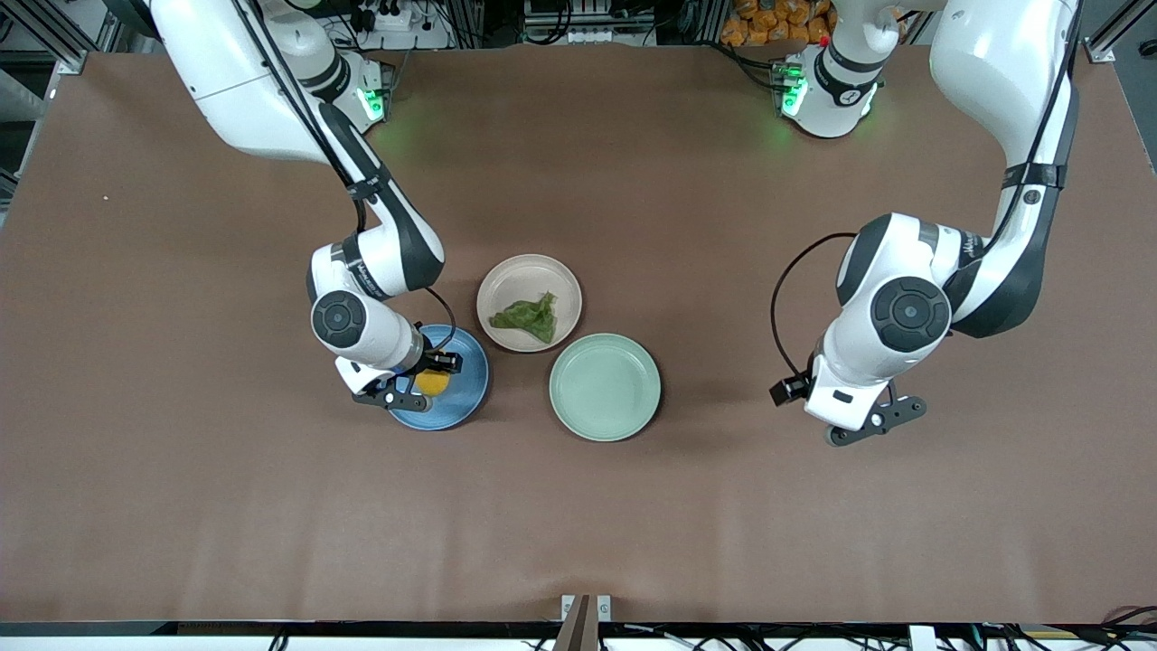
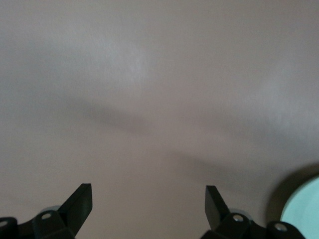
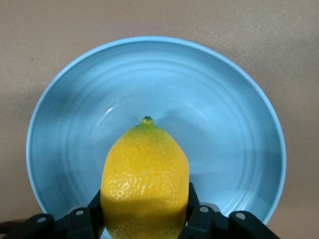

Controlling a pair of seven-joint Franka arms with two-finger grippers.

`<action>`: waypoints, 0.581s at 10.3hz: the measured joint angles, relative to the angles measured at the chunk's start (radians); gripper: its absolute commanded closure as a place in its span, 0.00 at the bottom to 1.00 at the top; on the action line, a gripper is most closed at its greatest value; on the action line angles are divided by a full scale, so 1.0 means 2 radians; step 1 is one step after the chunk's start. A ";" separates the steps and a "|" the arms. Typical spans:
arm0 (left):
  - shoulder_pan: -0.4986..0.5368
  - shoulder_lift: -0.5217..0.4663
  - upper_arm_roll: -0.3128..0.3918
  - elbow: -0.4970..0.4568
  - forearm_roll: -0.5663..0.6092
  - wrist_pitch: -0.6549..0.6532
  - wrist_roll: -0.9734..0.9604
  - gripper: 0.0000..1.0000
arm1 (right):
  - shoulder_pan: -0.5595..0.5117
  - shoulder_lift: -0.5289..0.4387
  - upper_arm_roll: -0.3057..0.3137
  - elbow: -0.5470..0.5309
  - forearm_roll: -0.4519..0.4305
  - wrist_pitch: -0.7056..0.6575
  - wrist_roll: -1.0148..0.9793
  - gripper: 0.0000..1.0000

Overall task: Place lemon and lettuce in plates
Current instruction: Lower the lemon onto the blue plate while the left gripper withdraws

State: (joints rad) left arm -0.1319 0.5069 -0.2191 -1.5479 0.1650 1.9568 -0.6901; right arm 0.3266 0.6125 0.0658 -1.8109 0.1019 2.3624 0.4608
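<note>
Pinching the small oval yellow lemon (image 3: 144, 184) over the round blue plate (image 3: 70, 99), my right end effector (image 3: 144, 219) grips its firm, waxy middle; my left end effector (image 2: 148, 204) waits spread above bare surface (image 1: 181, 506).

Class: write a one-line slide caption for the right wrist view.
Right gripper shut on the lemon, over the blue plate.

Site, as I see it from my station: robotics lab. Evidence: brown-covered tabletop (image 1: 181, 506), two white arms bolted along its edge, aluminium framing (image 1: 54, 36), loose cables (image 1: 398, 18).
</note>
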 measured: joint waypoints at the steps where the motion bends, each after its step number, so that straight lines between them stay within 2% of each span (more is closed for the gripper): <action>1: 0.001 -0.017 0.006 -0.019 -0.018 -0.005 0.032 0.00 | 0.001 0.000 0.000 0.000 0.000 0.000 0.000 0.40; 2: 0.000 -0.040 0.021 -0.043 -0.037 -0.007 0.066 0.00 | 0.001 0.000 0.000 0.000 -0.001 0.000 -0.001 0.15; 3: 0.001 -0.067 0.039 -0.069 -0.053 -0.009 0.102 0.00 | 0.003 0.001 0.000 0.000 -0.005 0.000 -0.002 0.00; 4: 0.001 -0.096 0.054 -0.095 -0.060 -0.009 0.132 0.00 | 0.006 0.001 0.000 0.000 -0.011 0.000 -0.002 0.00; 6: -0.005 -0.140 0.074 -0.117 -0.065 -0.009 0.148 0.00 | 0.009 0.001 0.000 0.001 -0.014 0.000 -0.002 0.00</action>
State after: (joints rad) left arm -0.1427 0.2261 -0.0702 -1.7817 0.0348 1.9390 -0.3943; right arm 0.3438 0.6138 0.0658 -1.8097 0.0733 2.3632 0.4577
